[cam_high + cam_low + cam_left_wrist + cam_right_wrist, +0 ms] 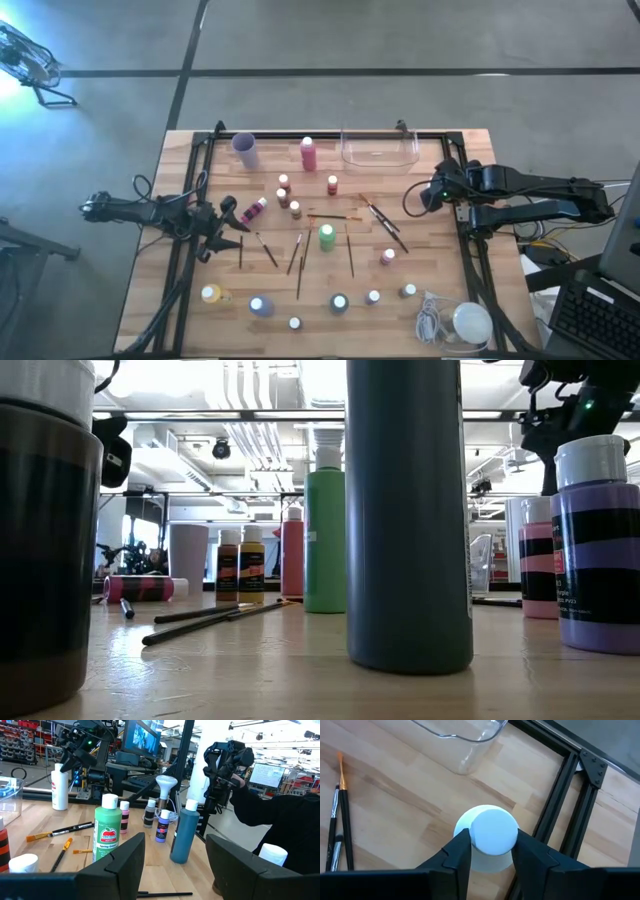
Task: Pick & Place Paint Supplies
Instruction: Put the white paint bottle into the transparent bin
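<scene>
Wooden surface (430, 215): your right claw (490, 851) grips a white-capped bottle (492, 832) near its right edge; left claw (175, 857) gapes; green bottle (107, 836) reads "Spring Green".

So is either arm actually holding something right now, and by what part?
The right gripper has its fingers on either side of a white bottle cap, closing on it; a firm hold cannot be told. The left gripper is open and empty.
</scene>
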